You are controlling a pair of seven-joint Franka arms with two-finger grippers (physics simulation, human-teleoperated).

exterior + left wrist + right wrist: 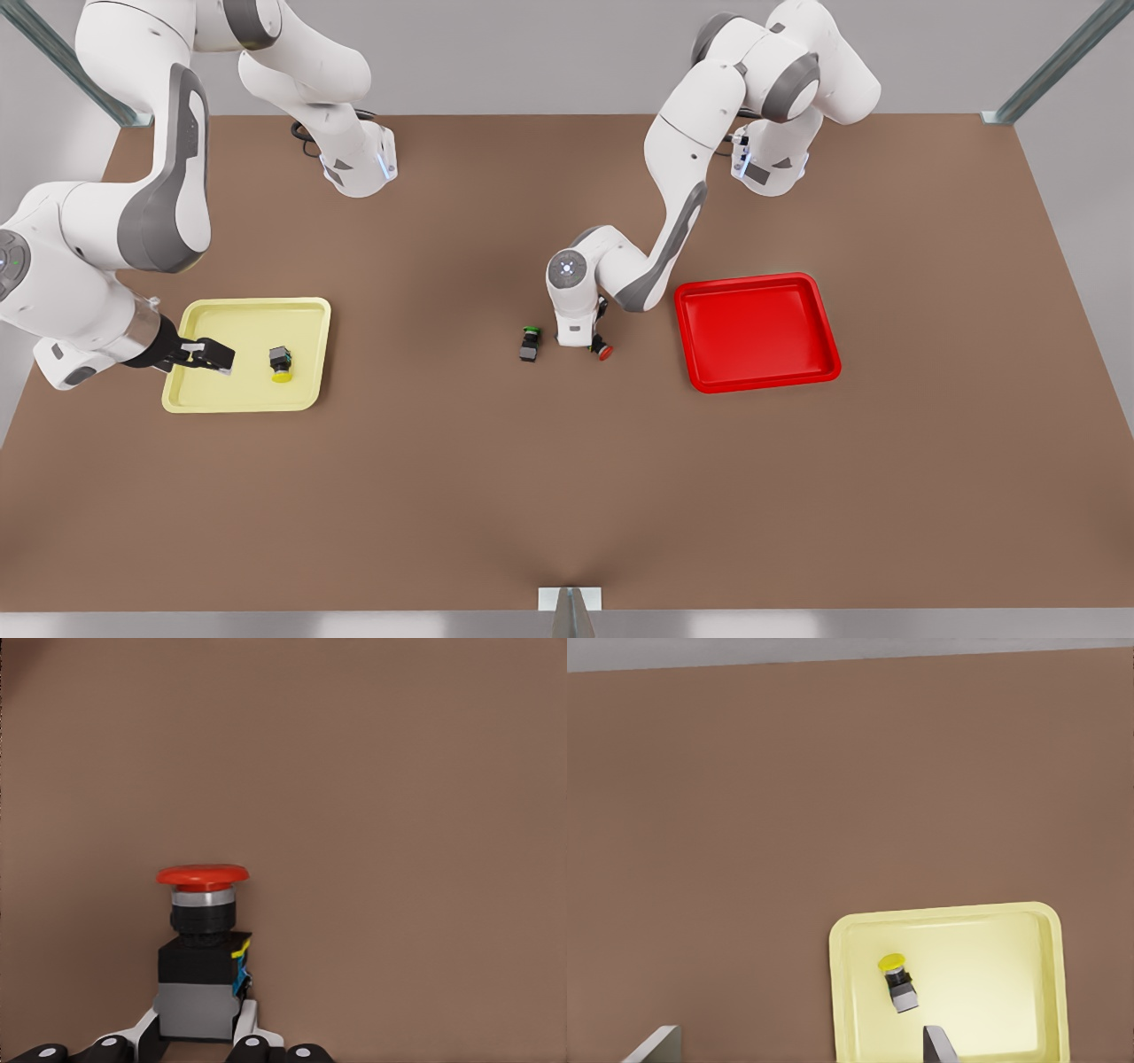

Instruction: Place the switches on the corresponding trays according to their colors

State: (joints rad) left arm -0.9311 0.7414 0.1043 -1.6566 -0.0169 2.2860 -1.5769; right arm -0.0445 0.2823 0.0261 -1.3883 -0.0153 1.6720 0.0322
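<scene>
- Right claw [215,357]: fingers spread, holding nothing, over the yellow tray [257,311]; yellow switch [282,363] lies in that tray just beside it.
- Green switch [530,343]: on the bench [567,496], near the left claw.
- Left claw [586,341]: clenched on the red switch [202,952], at bench level.
- Red tray [756,372]: close beyond that claw, bare.
</scene>
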